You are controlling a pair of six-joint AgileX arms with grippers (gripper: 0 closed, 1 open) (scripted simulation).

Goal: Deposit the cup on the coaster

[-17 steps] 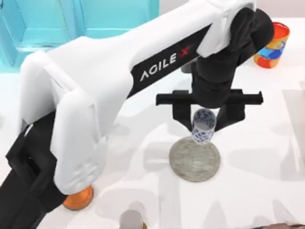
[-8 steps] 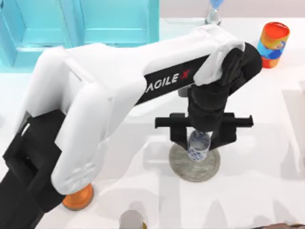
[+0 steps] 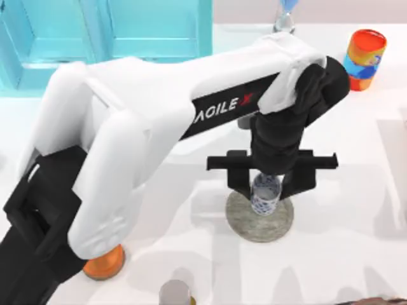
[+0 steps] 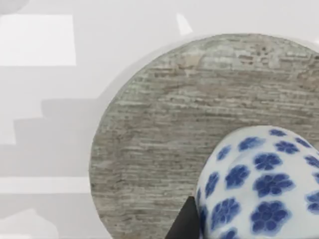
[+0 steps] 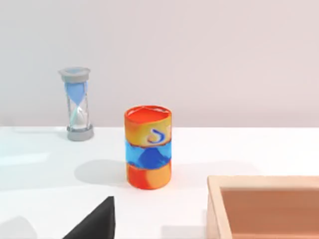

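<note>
The left gripper (image 3: pixel 269 189) hangs over the middle of the table with its two black fingers closed around the cup (image 3: pixel 265 195) — a small white cup with blue flowers. The cup stands up straight over the far part of the coaster (image 3: pixel 260 216), the flat grey stone disc. In the left wrist view the cup (image 4: pixel 259 184) is right over the coaster (image 4: pixel 164 134), but its bottom is hidden, so you cannot tell if it touches the disc. One black finger (image 4: pixel 185 225) peeks in beside the cup, and the cup is cut off at the picture's edge. The big white left arm (image 3: pixel 146 121) covers much of the table's left side. An orange thing (image 3: pixel 103 262) pokes out from under the arm near the front, mostly hidden. A small grey-topped cylinder (image 3: pixel 176 293) sits at the front edge, cut off. Far back on the right stands an orange and blue striped can (image 3: pixel 364 60), well apart from the coaster. The right wrist view shows that can (image 5: pixel 148 147), a blue hourglass (image 5: pixel 77 104) behind it by the wall, a corner of a wooden box (image 5: pixel 264 206), and a black tip of the right gripper (image 5: pixel 97 221) — you cannot tell if that one is open. The table to the right of the coaster is bare white.
</note>
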